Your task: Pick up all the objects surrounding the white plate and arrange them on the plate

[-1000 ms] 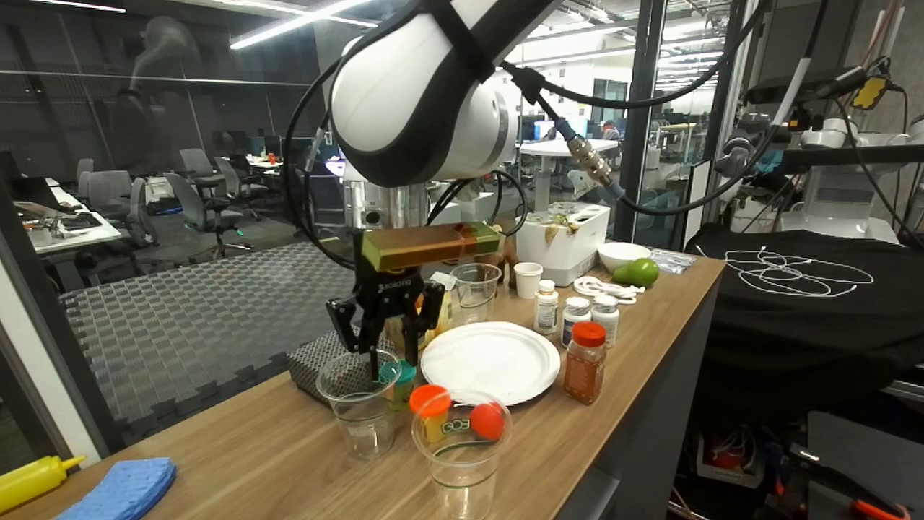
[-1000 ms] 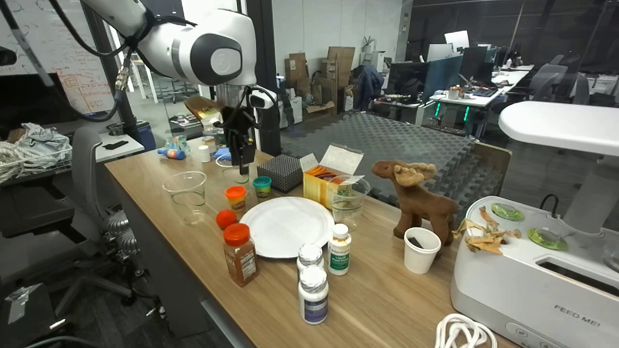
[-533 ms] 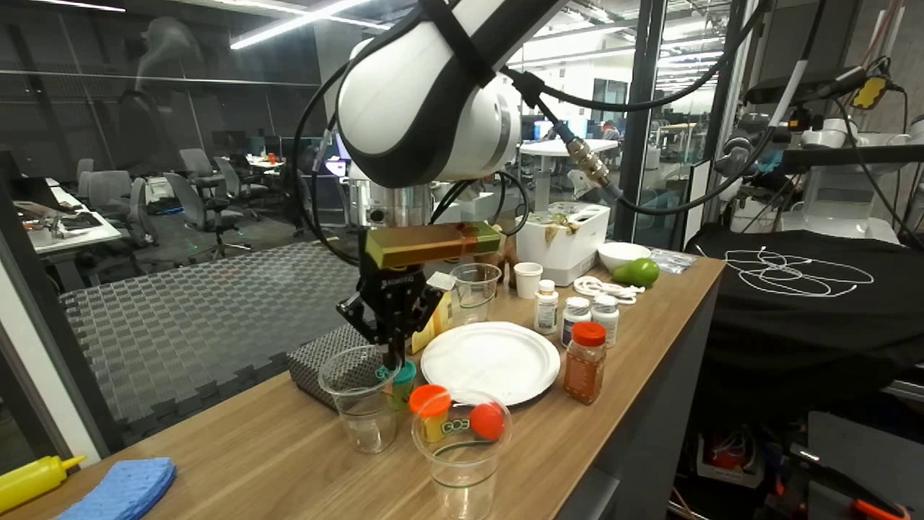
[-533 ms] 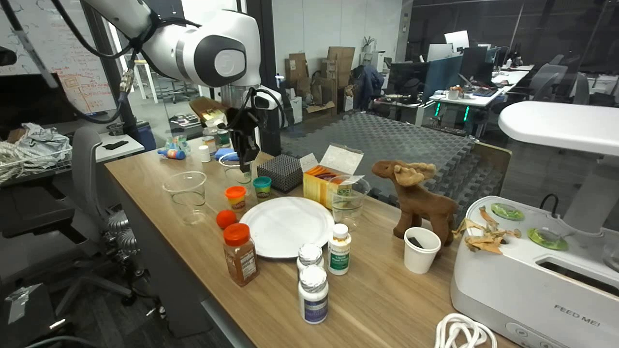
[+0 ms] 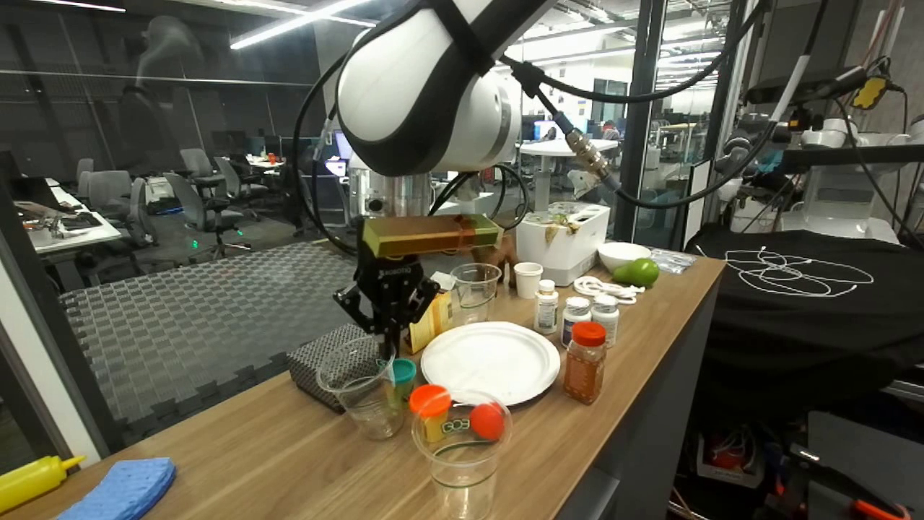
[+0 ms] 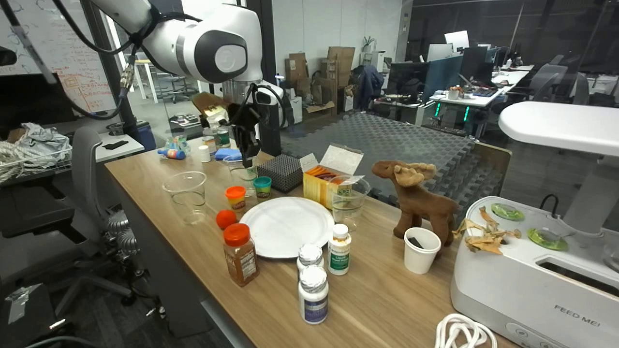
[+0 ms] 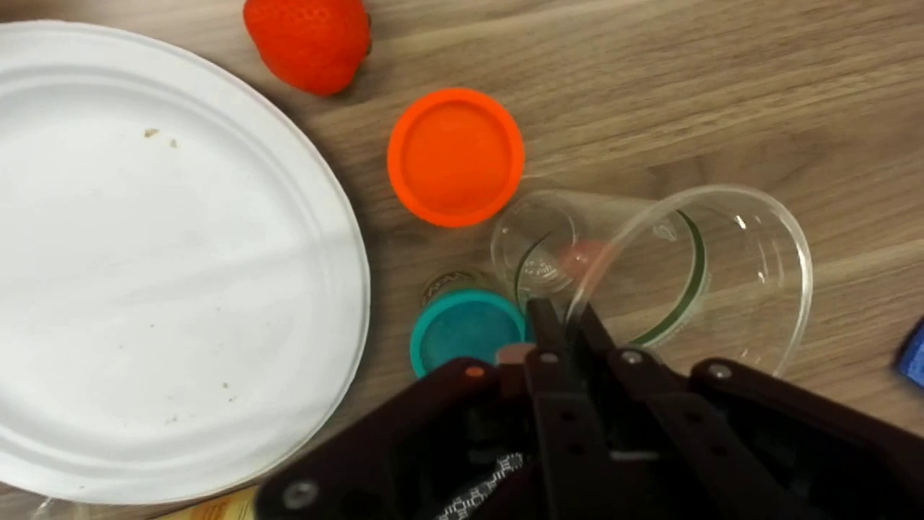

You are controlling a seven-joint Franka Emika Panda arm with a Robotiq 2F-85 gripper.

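Observation:
My gripper is shut on the rim of a clear plastic cup, which leans and looks slightly raised; whether its base touches the table I cannot tell. In both exterior views the gripper is over that cup. The white plate bears only small specks. Around it are a teal-lidded tub beside the fingers, an orange-lidded tub, a red strawberry-like object, a red-capped jar, white bottles and an upright clear cup.
Close behind the held cup sits a grey textured box. A yellow carton and another clear cup stand by the plate. Farther along are a plush moose and a paper cup. A blue sponge lies at one end.
The jaws have gone from open to shut on the cup's rim. The gripper has then risen a little, and the cup has tilted and shifted with it.

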